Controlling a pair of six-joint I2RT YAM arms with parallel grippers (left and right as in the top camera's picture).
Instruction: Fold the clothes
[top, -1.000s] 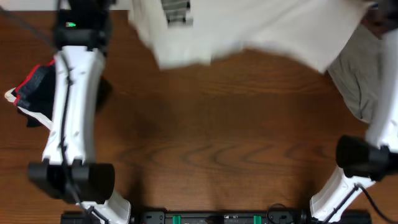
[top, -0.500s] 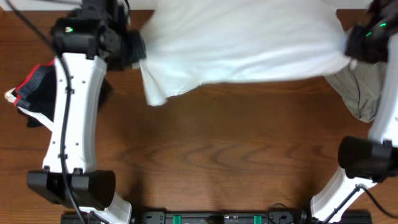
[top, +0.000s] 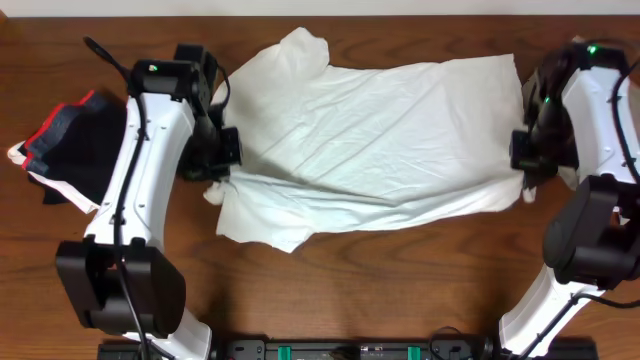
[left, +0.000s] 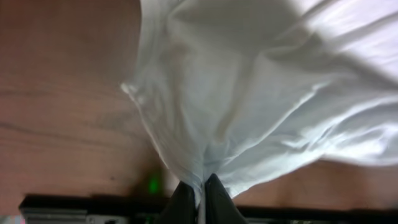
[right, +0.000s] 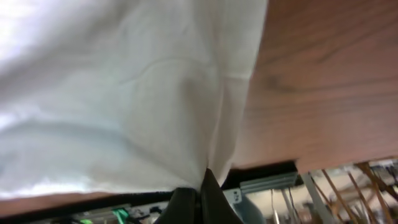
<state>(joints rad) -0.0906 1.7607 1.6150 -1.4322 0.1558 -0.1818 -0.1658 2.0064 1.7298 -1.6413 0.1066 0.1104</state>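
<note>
**White T-shirt stretched crosswise between two pinching hands**

Taking 12 o'clock as the far edge of the tabletop (top: 400, 290) from the robot's base, the white T-shirt (top: 370, 140) lies spread over the far half of the wood. Its long axis runs from 9 o'clock to 3 o'clock. The cloth is rumpled, with creases fanning across it.

Both sleeve-like flaps are at the 9 o'clock end. One pokes out toward 11 o'clock near the far edge, and the other trails toward 7 o'clock onto bare wood. The 3 o'clock end finishes in a fairly straight edge, so the shirt seems to lie with its shoulders at 9 o'clock and its hem at 3 o'clock.

The left hand (top: 218, 170) is at the 9 o'clock end, between the two flaps. Its wrist camera shows the dark fingers (left: 183, 200) pressed together on a gathered pleat of the white fabric. The right hand (top: 524, 172) is at the 3 o'clock edge, its fingers likewise nipped tight on a fold of the shirt, with cloth fanning away from the pinch.

A black, red-edged garment (top: 70, 145) is bunched at 9 o'clock, beyond the left arm and clear of the shirt.
</note>
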